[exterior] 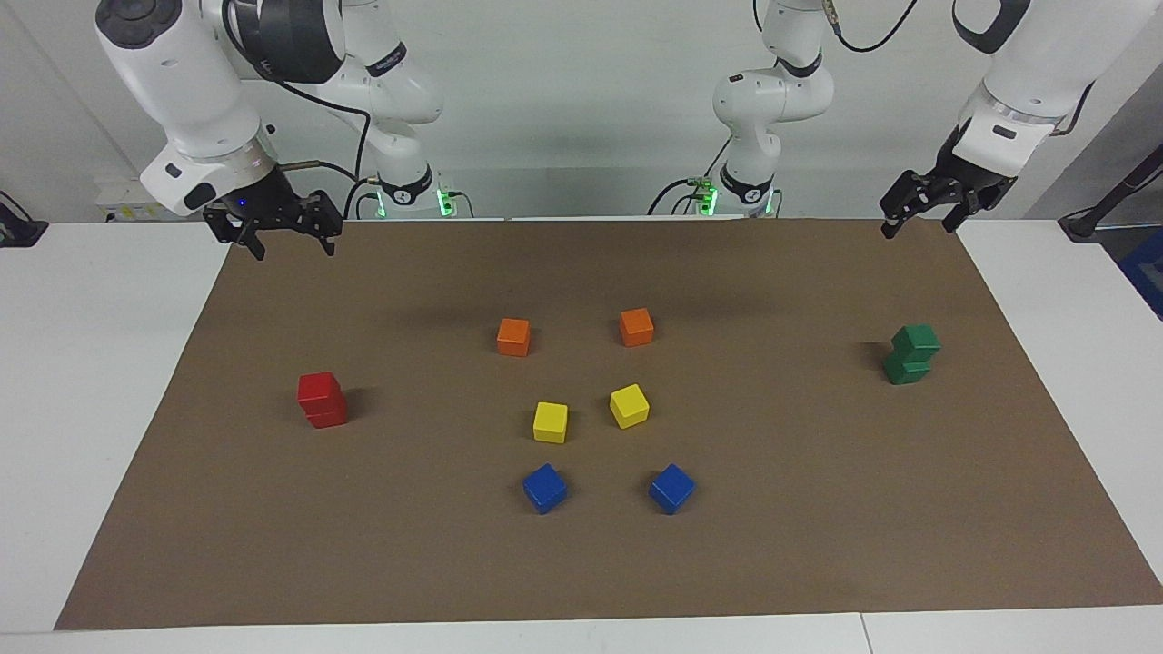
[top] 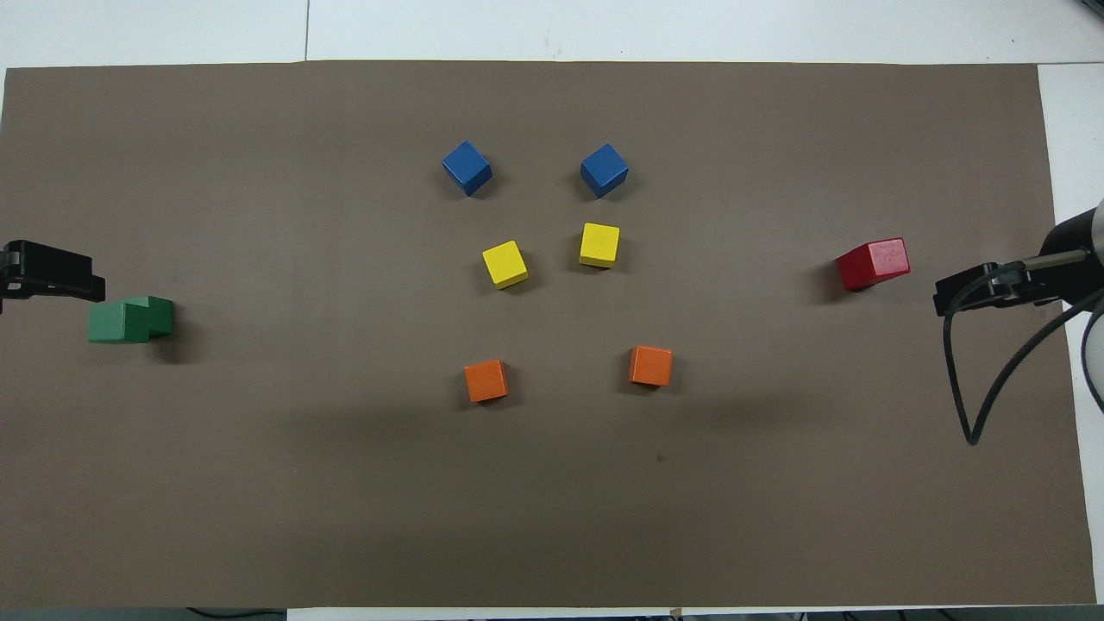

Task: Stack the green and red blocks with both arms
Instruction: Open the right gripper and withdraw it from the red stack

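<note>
Two red blocks (exterior: 322, 400) stand stacked one on the other toward the right arm's end of the mat; from above the red stack (top: 873, 263) shows as one cube. Two green blocks (exterior: 911, 354) are stacked toward the left arm's end, the top one offset from the lower one, as the green stack (top: 129, 319) also shows from above. My right gripper (exterior: 291, 250) hangs open and empty, raised over the mat's corner nearest the robots; in the overhead view the right gripper (top: 959, 297) is beside the red stack. My left gripper (exterior: 918, 227) hangs open and empty over the mat's corner at its own end; the left gripper (top: 60, 272) shows at the overhead view's edge.
On the brown mat (exterior: 818, 509) between the stacks lie two orange cubes (exterior: 513, 336) nearest the robots, two yellow cubes (exterior: 550, 422) farther out, and two blue cubes (exterior: 544, 488) farthest. A black cable (top: 975, 405) loops below the right wrist.
</note>
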{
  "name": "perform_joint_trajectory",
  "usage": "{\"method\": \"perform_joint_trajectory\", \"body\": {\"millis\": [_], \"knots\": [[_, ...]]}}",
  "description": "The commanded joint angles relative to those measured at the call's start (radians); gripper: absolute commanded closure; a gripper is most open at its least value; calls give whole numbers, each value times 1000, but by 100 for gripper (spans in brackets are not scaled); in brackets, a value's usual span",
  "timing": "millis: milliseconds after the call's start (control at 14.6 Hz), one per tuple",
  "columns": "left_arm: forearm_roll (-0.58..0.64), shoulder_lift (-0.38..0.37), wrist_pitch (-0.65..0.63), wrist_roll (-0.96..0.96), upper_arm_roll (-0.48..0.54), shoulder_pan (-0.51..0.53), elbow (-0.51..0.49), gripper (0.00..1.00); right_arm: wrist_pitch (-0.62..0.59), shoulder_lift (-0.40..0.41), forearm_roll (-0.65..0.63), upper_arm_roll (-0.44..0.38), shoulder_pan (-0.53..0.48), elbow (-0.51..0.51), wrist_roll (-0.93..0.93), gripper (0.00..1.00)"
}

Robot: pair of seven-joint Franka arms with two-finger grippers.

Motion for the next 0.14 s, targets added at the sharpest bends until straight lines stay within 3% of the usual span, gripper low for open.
{"method": "perform_joint_trajectory", "body": {"millis": [0,69], "knots": [[-11,-12,9,-5,6,-10,-4,0,-23,15,20,6,-11,24,18,0],[-11,-12,9,-5,6,-10,-4,0,-23,15,20,6,-11,24,18,0]]}}
